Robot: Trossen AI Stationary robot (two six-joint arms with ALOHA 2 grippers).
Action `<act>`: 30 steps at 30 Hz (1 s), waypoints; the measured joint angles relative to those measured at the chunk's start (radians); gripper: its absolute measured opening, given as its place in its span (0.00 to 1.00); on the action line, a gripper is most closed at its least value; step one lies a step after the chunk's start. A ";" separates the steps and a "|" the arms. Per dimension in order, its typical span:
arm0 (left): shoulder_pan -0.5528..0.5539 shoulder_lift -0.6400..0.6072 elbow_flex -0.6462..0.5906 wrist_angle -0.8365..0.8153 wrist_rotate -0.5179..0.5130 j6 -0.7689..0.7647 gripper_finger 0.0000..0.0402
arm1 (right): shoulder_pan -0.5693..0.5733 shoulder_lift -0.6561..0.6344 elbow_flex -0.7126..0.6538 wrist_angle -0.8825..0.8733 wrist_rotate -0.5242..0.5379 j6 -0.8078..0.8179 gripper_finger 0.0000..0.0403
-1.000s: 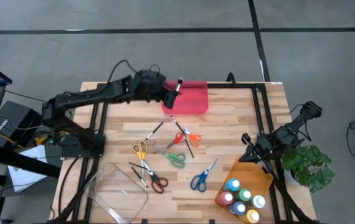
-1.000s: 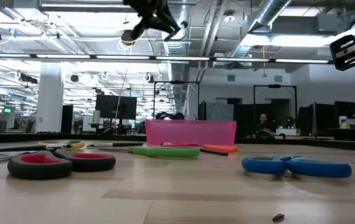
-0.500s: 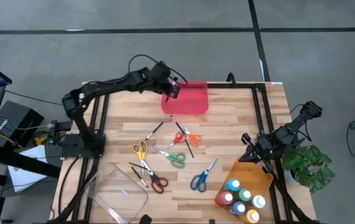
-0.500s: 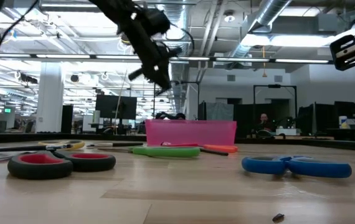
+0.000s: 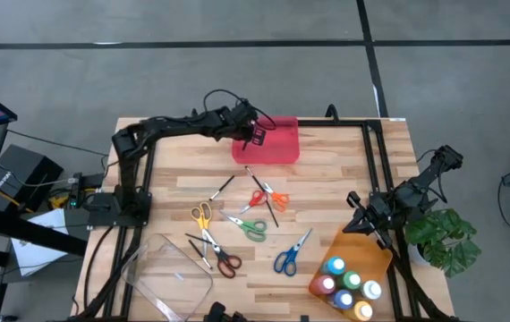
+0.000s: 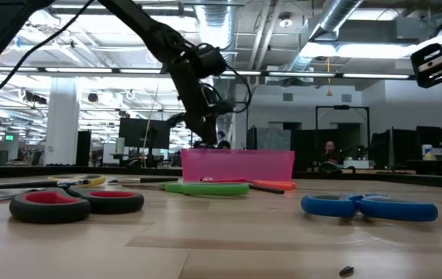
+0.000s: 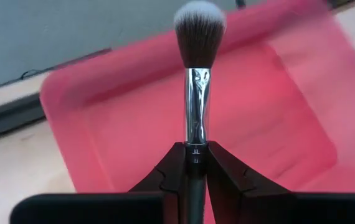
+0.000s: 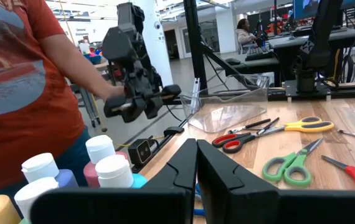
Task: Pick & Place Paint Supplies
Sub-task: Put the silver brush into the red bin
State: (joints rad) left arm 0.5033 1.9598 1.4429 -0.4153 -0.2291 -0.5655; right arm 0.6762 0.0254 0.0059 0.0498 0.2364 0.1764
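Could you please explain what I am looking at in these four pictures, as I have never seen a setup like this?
These show one moment from four cameras on a two-armed robot at a wooden table. One camera looks straight down, one sits level with the tabletop, and one rides on each wrist.

The left gripper is over the pink plastic tray at the table's far edge. Its wrist view shows its fingers shut on a silver-collared brush with a grey-white tuft, pointing into the tray.

The right gripper waits, fingers shut and empty, beside the orange tray holding white-capped paint bottles.

Between them lie scissors with yellow, orange, green, red and blue handles, some thin dark sticks, and a clear plastic tray. A person in an orange shirt stands beyond the table.
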 joint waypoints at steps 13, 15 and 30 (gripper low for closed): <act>-0.012 0.051 0.000 -0.019 -0.010 0.000 0.10 | 0.000 0.000 0.000 0.000 0.000 0.000 0.02; -0.012 0.052 0.000 -0.021 -0.010 0.000 0.11 | 0.000 0.000 0.000 0.000 0.000 0.000 0.02; -0.028 0.048 0.000 -0.004 -0.009 0.064 0.28 | 0.000 0.000 0.000 0.000 0.000 0.000 0.02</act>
State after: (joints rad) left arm 0.4757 2.0077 1.4425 -0.4193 -0.2384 -0.5016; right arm 0.6762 0.0254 0.0059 0.0495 0.2363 0.1762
